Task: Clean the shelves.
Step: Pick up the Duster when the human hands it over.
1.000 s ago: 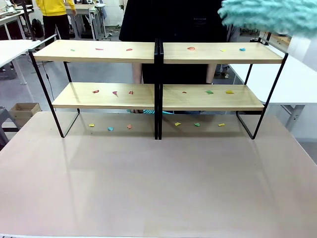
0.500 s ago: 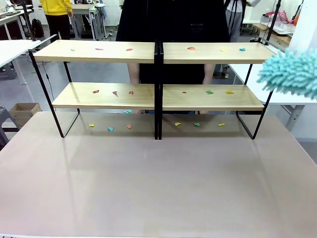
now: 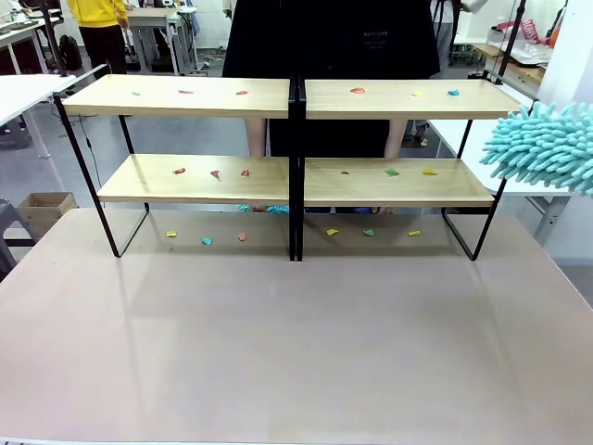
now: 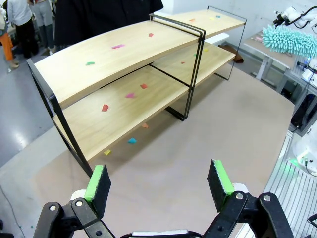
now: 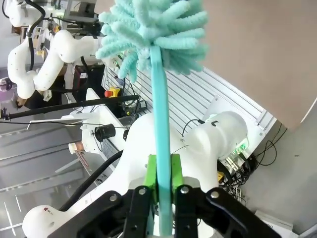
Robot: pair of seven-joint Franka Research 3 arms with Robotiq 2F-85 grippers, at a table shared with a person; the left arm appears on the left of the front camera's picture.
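The shelves (image 3: 292,97) stand across the far half of the table, two light-wood tiers on black frames, also seen in the left wrist view (image 4: 124,54). Small coloured paper scraps (image 3: 358,90) lie on both boards and on the table under them. A teal fluffy duster (image 3: 542,148) hangs in the air just off the shelves' right end, level with the gap between the tiers. My right gripper (image 5: 162,171) is shut on the duster's thin teal handle (image 5: 159,109), with the head (image 5: 153,25) pointing away. My left gripper (image 4: 158,181) hovers open over the table, off the shelves' left end.
A person in black (image 3: 324,37) stands right behind the shelves. White tables flank the scene at left (image 3: 23,93) and right (image 3: 556,148). A cardboard box (image 3: 42,206) sits on the floor at left. The brown tabletop (image 3: 296,343) stretches in front of the shelves.
The duster has come down from above the upper right board to beside the shelves' right end. The shelves and scraps have not moved.
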